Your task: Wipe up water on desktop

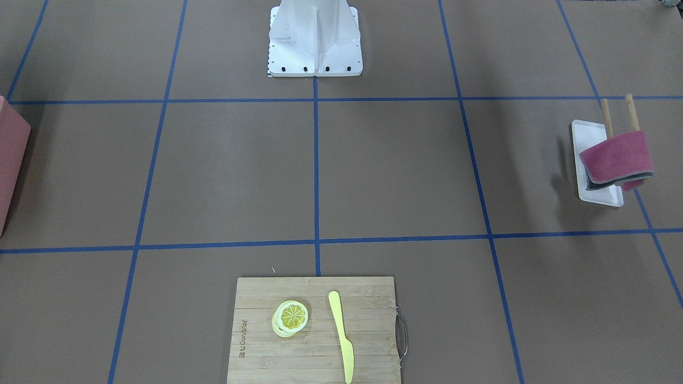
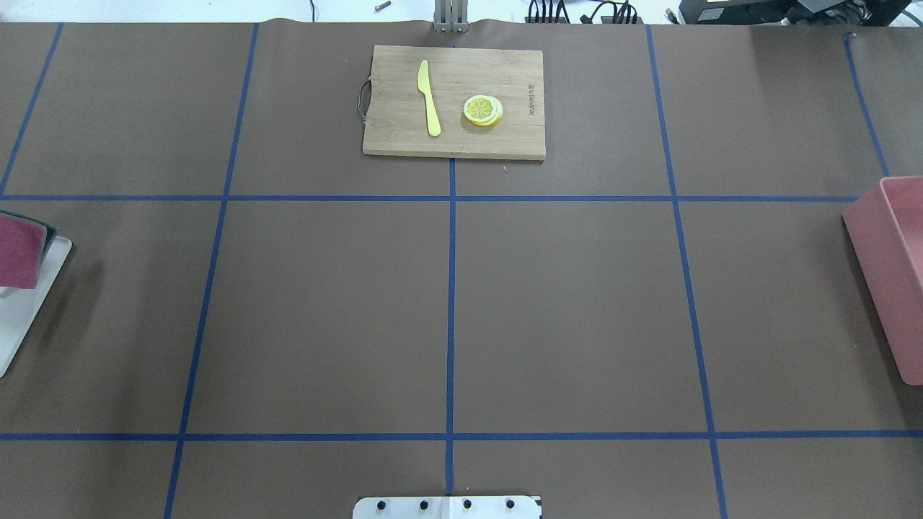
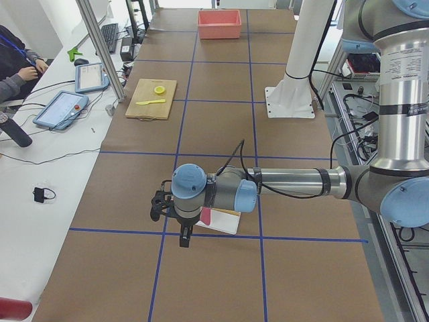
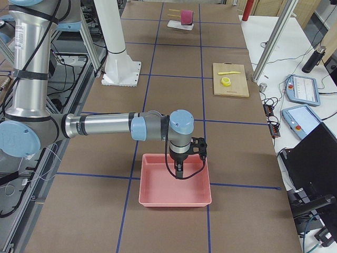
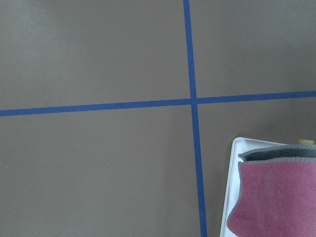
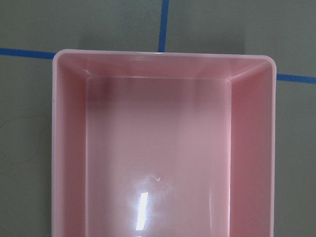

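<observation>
Hanging over the desktop (image 2: 562, 303), the left gripper (image 3: 182, 238) points down just beside a white tray (image 1: 600, 198). A red cloth (image 1: 619, 156) hangs there on two wooden rods (image 1: 606, 114). Only the side view shows this gripper, so I cannot tell whether its jaws are parted or closed. The right gripper (image 4: 179, 171) points down over a pink bin (image 4: 174, 199), whose glossy floor lies straight below it. Its jaws cannot be read either. The brown desktop, crossed by blue tape (image 2: 451, 303), spreads flat beneath both grippers and across the wide stretch between them. Well apart from both grippers, at the table edge away from the robot, sits a board (image 2: 404, 137). It carries a yellow knife (image 2: 429, 97) and lemon slices (image 2: 483, 109), lying side by side without touching.
</observation>
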